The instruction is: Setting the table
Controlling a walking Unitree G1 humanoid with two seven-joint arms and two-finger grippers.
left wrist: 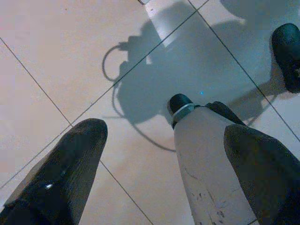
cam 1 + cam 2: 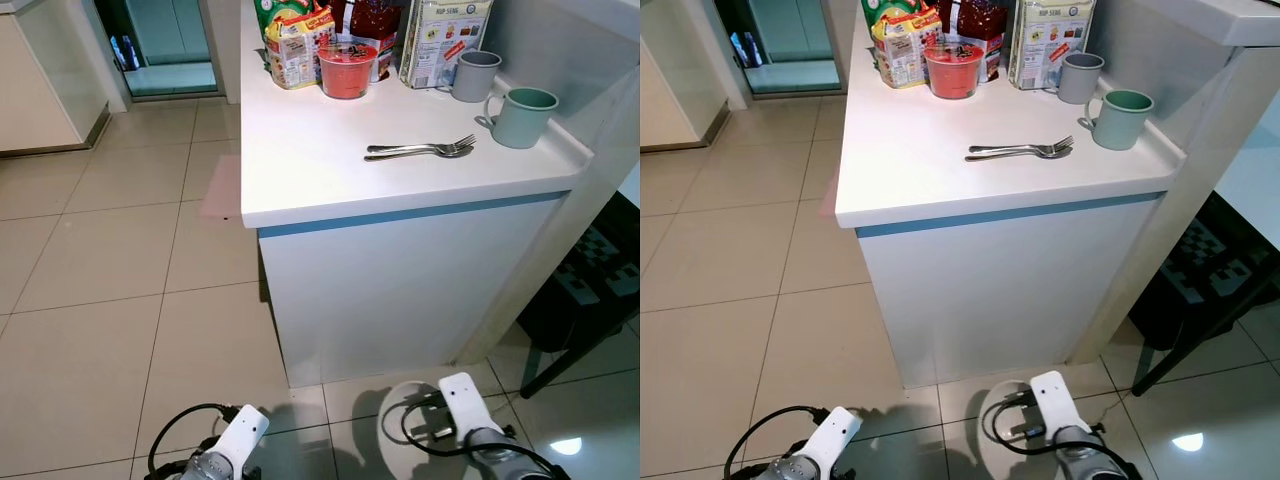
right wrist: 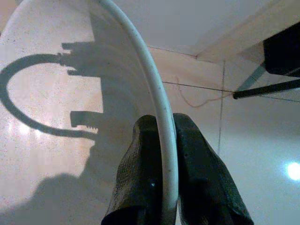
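While my right claw (image 3: 161,187) grips the white plate (image 3: 70,93) by its rim, low near the floor, the left claw (image 1: 159,159) hangs spread and empty — next, I'd lift the plate onto the bench (image 2: 310,150), near its front edge beside the fork and spoon.

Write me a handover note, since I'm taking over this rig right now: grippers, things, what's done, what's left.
Right gripper: shut on the rim of a white plate, held low above the floor in front of the counter.
Left gripper: open, empty, hanging over the tiles.
On the counter: a fork and a spoon side by side, a green mug, a grey mug, a red tub and food packets.
Done: plate in hand.
Left: probably lift the plate onto the bare counter near the fork and spoon.
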